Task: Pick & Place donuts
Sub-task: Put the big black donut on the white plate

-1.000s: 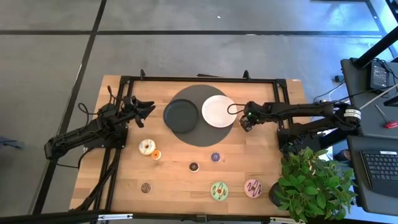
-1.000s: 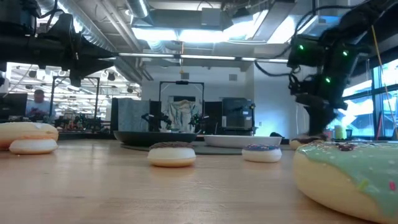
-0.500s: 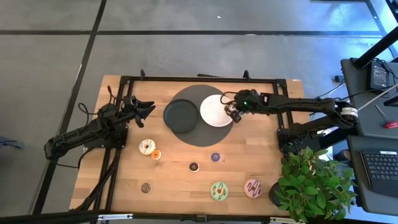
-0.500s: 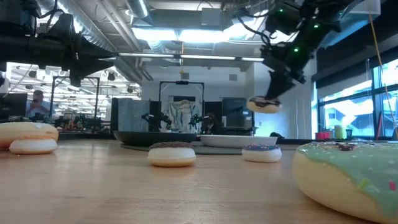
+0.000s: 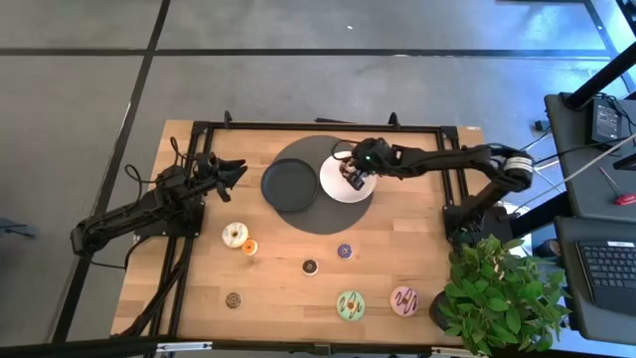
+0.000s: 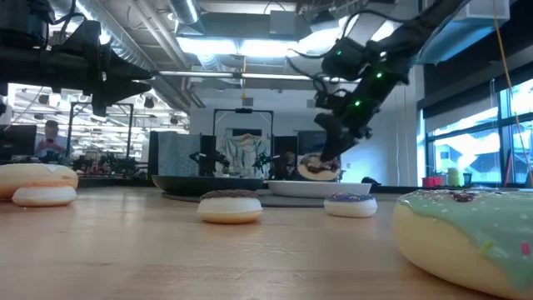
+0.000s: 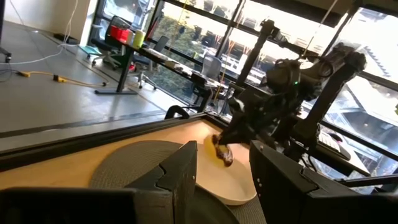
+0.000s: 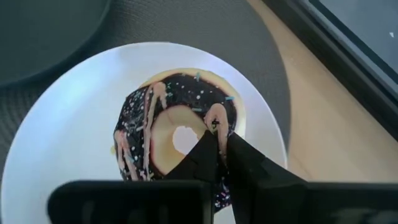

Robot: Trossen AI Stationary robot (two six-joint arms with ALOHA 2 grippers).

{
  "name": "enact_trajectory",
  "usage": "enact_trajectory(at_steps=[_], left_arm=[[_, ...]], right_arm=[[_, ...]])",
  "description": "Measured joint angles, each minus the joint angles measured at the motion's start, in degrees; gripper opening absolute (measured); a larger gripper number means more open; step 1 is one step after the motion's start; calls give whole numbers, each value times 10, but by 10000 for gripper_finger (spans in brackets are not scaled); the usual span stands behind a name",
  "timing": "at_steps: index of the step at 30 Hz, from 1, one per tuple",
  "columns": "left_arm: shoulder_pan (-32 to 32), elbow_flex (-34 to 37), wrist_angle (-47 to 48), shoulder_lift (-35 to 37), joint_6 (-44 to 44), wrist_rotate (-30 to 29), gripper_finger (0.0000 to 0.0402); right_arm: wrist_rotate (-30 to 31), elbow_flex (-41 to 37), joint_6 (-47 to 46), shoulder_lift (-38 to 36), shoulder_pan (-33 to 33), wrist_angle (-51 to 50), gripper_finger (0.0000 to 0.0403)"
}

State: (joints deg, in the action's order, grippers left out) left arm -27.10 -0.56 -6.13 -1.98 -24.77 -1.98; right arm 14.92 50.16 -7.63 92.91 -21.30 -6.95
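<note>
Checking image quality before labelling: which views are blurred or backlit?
Low view: the near green donut is blurred, and bright ceiling lights leave the right gripper silhouetted. Left wrist view: sunlit windows darken the arms. Right wrist view: the chocolate donut is sharp and evenly lit.

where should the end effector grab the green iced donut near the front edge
Come straight down on the green iced donut and pinch one side of the ring, one finger in the centre hole, one outside. It lies flat, icing up, apart from the pink donut, leaving room around it.

Premises: robotics lab or open workshop. Evidence: exposed ceiling ducts (image 6: 125, 37), strip lighting, concrete floor (image 5: 79, 99), wooden table (image 5: 288, 249) in metal frame, further robot rig (image 6: 243, 154) behind, desks with electronics.
</note>
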Motion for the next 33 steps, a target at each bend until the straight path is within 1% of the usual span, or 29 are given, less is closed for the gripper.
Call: enact_trajectory(at_steps=[6, 9, 20, 23, 29, 33], left_arm=[[0, 0, 1, 0, 0, 0, 143], [0, 0, 1, 0, 0, 0, 143], [0, 0, 2, 0, 0, 0, 143], [0, 0, 2, 0, 0, 0, 143], [0, 0, 1, 0, 0, 0, 143], [0, 0, 2, 0, 0, 0, 143]], right_arm=[[-2, 31, -11, 45, -12, -1, 29], [-15, 37, -11, 56, -16, -5, 29], [-4, 37, -8, 61, -18, -7, 34], [-5, 37, -3, 61, -18, -7, 48], [-3, 37, 5, 61, -18, -13, 101], [25, 37, 4, 61, -18, -13, 133]])
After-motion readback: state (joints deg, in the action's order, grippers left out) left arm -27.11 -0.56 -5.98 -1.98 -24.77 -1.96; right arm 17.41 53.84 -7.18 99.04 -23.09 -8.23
